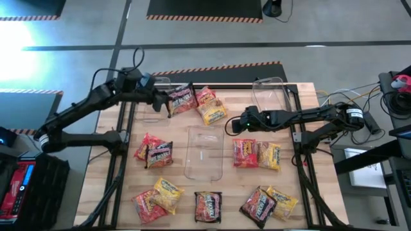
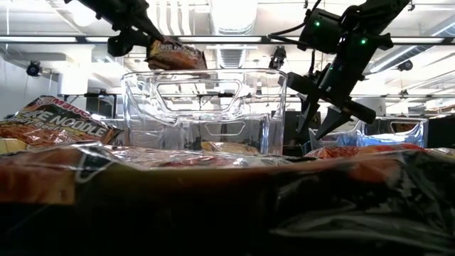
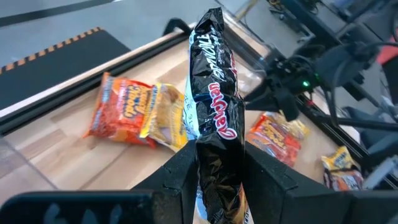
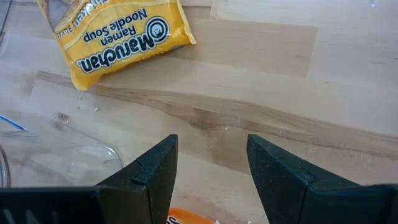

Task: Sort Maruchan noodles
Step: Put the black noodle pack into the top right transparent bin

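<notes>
Wooden surface (image 1: pixel 228 192) below, your left hand (image 3: pixel 219 163) pinches a black packet (image 3: pixel 216 118) aloft for binning; right hand (image 4: pixel 211 163) hangs empty, spread, at three o'clock.

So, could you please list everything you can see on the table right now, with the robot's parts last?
Dark packet: one, black with red print, held above the table's far left.
Other packets: about a dozen, red, yellow and dark; two at far centre, the rest in pairs across the middle and near edge, except one alone at near centre.
Bins: three, clear; centre, far right, far left, partly hidden.
Table: one, light wood.
Left gripper: shut on the dark packet.
Right gripper: open, empty, low over bare wood beside the yellow packet.
</notes>
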Motion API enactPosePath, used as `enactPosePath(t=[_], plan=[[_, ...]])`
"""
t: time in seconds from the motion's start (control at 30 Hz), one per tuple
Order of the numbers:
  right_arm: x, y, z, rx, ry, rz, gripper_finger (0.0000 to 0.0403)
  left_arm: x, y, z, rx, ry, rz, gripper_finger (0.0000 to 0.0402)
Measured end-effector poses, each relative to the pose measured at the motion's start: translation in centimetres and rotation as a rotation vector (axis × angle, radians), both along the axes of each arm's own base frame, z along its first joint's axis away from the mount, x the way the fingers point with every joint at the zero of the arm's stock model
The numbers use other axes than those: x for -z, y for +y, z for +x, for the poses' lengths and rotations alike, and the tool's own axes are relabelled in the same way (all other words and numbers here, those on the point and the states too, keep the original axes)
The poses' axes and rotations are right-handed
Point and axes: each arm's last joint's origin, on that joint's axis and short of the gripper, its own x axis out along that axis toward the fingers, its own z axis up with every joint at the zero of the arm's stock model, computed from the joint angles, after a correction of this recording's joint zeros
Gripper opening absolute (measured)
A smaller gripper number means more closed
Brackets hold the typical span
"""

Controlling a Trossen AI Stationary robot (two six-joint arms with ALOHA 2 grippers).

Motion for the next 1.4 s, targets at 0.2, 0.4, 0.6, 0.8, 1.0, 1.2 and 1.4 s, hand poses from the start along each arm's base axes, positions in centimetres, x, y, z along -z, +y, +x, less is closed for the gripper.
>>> enactPosePath(t=[0.2, 0.4, 0.6, 0.8, 1.0, 1.2, 1.4], plan=[[0.0, 0.0, 0.0, 0.001, 0.0, 0.001, 0.0183, 0.4, 0.0, 0.9, 0.004, 0.018, 0.007, 0.009], [0.0, 0.0, 0.0, 0.001, 0.0, 0.001, 0.0183, 0.3, -0.2, 1.3, 0.024, 0.006, 0.011, 0.009], [0.0, 0.0, 0.0, 0.0, 0.001, 0.0, 0.0183, 0.3, -0.6, 1.5, 0.048, 0.003, 0.015, 0.0091], [0.0, 0.0, 0.0, 0.0, 0.001, 0.0, 0.0183, 0.5, -0.6, 1.9, 0.054, 0.014, 0.009, 0.0091], [0.0, 0.0, 0.0, 0.0, 0.001, 0.0, 0.0183, 0.7, -0.5, 2.1, 0.054, 0.017, 0.009, 0.0091], [0.0, 0.0, 0.0, 0.0, 0.001, 0.0, 0.0183, 0.6, -0.8, 2.4, 0.061, -0.002, -0.004, 0.0091], [-0.2, -0.3, 0.3, 0.055, -0.039, -0.045, 0.0183, 0.3, -1.5, 2.9, 0.09, -0.032, -0.014, 0.0091]])
